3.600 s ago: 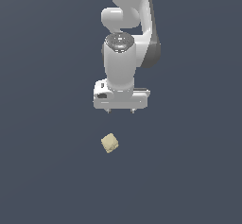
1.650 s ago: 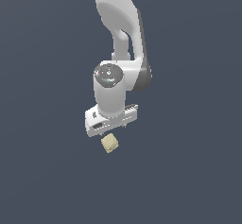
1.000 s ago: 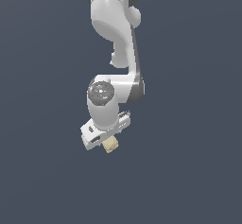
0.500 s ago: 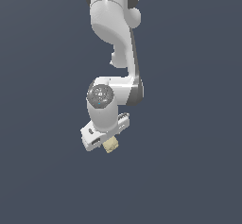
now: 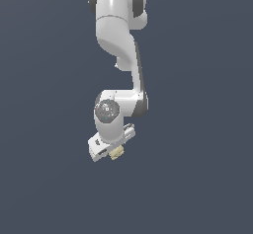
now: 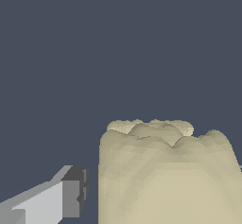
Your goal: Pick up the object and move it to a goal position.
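The object (image 5: 117, 152) is a small pale tan lumpy block, seen in the exterior view just under the white arm's hand. My gripper (image 5: 113, 154) is tilted and lowered onto it, and the hand hides part of the block. In the wrist view the object (image 6: 165, 171) fills the lower right. One finger (image 6: 71, 198), with its dark pad, stands beside the block with a narrow gap between them. The other finger is out of the wrist view. The gripper is open around the block.
The white arm (image 5: 118, 40) reaches down from the top of the exterior view. A plain dark grey-blue ground (image 5: 197, 129) lies all around, with nothing else on it.
Since 3.6 s ago the arm has come down and tilted over the block, which has stayed in place. Over the last second the arm has moved further down.
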You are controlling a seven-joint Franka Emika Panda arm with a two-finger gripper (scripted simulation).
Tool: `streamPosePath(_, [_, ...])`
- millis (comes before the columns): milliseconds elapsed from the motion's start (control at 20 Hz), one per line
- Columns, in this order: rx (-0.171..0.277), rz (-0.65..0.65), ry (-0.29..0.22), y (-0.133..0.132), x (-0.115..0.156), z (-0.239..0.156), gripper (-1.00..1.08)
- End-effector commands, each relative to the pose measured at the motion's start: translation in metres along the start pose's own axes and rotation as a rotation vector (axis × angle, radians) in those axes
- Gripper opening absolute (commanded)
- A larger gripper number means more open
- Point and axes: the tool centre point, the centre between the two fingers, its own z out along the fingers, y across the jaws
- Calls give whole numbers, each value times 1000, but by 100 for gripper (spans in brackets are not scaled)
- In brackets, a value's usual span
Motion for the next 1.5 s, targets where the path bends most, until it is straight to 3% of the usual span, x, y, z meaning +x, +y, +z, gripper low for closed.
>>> streamPosePath(0, [-1,0,2,1,1,2,100])
streamPosePath(100, [-1,0,2,1,2,1,100])
streamPosePath(150, [-1,0,2,1,2,1,-100])
streamPosePath(900, [-1,0,2,-4,5,-7,-100])
streamPosePath(1450, [-2,0,1,-52,35,-78,-100])
